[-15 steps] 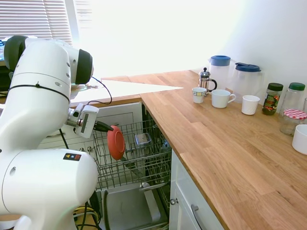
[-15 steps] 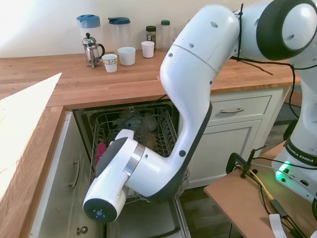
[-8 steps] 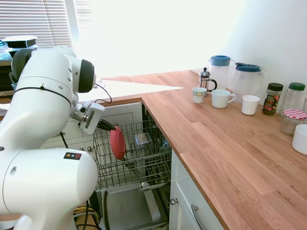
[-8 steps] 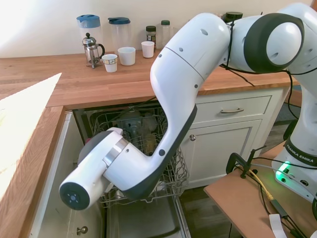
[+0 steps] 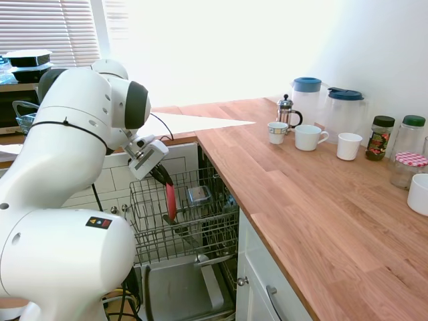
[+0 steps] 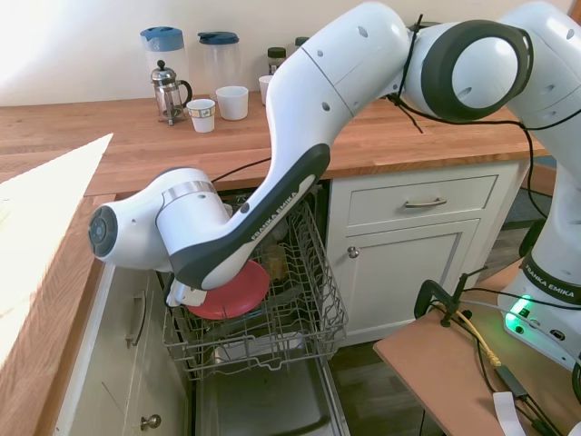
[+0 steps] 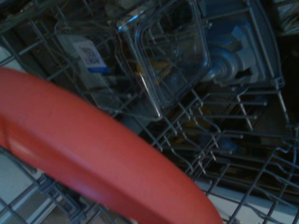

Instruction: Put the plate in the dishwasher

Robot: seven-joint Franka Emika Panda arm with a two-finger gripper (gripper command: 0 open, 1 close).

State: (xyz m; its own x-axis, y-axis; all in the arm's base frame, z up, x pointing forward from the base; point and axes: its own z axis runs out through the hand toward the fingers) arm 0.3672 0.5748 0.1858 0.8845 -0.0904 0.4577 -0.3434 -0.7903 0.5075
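Over the pulled-out grey wire rack (image 5: 184, 221) of the built-in dishwasher (image 6: 259, 386), the white arm's two-finger gripper (image 5: 162, 178) is clenched on the rim of the small round coral-red plastic plate (image 5: 170, 202). Seen edge-on from the first exterior view, the plate hangs nearly upright, probably so it can slide between the tines near the rack's left edge. Whether its lower edge already touches the wire cannot be told. A clear plastic container (image 7: 163, 60) sits deeper in the rack, apart from the plate.
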